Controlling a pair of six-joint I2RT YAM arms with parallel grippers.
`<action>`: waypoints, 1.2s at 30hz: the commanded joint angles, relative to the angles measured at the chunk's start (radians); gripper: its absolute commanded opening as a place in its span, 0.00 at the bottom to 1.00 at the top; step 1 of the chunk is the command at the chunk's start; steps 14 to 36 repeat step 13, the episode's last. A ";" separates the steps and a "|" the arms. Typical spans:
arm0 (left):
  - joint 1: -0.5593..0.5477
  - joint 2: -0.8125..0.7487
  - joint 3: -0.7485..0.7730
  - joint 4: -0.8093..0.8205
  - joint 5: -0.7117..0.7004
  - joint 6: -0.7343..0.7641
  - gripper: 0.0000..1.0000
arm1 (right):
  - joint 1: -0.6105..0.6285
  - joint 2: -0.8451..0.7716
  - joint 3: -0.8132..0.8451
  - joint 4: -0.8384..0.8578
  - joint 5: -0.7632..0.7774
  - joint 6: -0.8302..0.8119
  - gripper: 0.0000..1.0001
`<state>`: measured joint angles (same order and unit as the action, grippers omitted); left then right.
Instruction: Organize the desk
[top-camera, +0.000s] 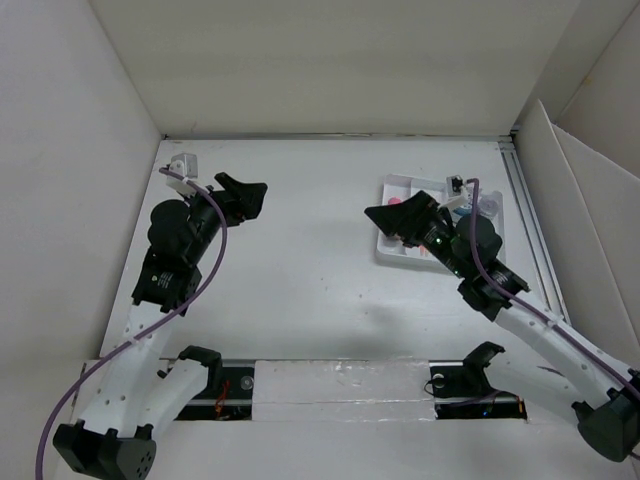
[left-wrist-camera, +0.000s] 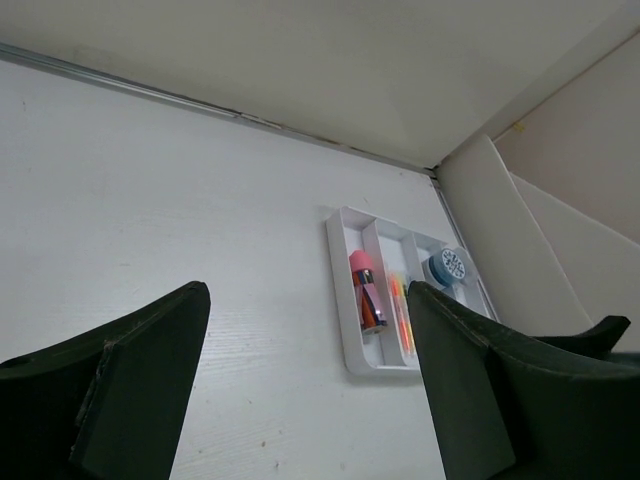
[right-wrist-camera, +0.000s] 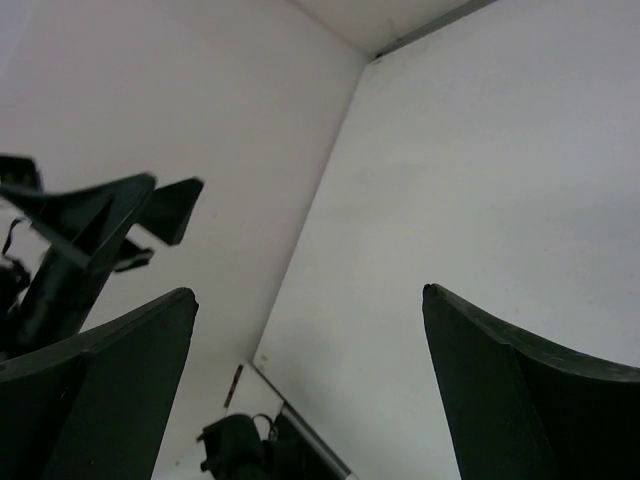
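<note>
The desk is a flat white tabletop enclosed by white walls. A small white compartment tray lies at its back right. In the left wrist view the tray holds a pink-capped tube, orange and yellow markers and a blue round item. My left gripper is open and empty, raised over the desk's back left; its jaws stand wide apart. My right gripper is open and empty above the tray's left edge, hiding part of it. In the right wrist view it faces the left wall across the bare desk.
White walls close the left, back and right. A folded white board leans along the right side. A metal rail with two black brackets runs along the near edge. The left arm shows in the right wrist view.
</note>
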<state>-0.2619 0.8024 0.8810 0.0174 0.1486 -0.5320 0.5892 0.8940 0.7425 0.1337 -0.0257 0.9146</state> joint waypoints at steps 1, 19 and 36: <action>-0.002 -0.038 -0.023 0.081 -0.009 0.007 0.76 | 0.083 -0.064 0.006 0.050 0.019 -0.085 1.00; -0.002 -0.074 -0.059 0.156 0.039 -0.014 0.76 | 0.143 -0.116 0.009 -0.008 0.141 -0.118 1.00; -0.002 -0.074 -0.059 0.156 0.039 -0.014 0.76 | 0.143 -0.116 0.009 -0.008 0.141 -0.118 1.00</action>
